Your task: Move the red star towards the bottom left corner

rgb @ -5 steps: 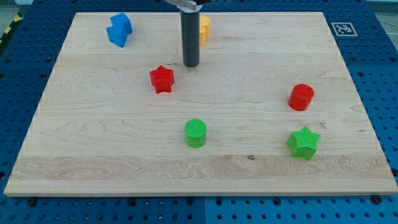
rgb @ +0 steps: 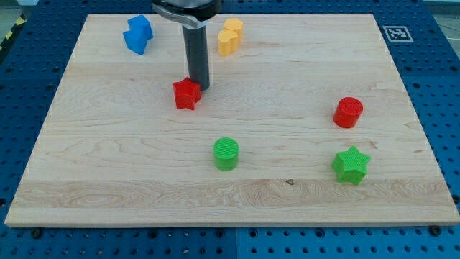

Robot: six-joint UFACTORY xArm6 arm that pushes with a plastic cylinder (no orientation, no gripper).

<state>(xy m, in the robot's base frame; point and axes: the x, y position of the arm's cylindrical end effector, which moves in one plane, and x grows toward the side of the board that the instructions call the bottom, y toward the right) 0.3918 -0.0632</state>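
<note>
The red star (rgb: 186, 94) lies on the wooden board (rgb: 108, 151), left of the middle and in the upper half. My tip (rgb: 199, 88) stands right at the star's upper right edge, touching it or nearly so. The dark rod rises from there to the view's top.
A blue block (rgb: 137, 34) sits at the top left. A yellow block (rgb: 230, 36) sits at the top middle. A green cylinder (rgb: 226, 154) lies below the star. A red cylinder (rgb: 348, 112) and a green star (rgb: 351, 165) are on the right.
My tip has moved down and to the left, from beside the yellow block to the red star's upper right edge. The blocks have stayed in place.
</note>
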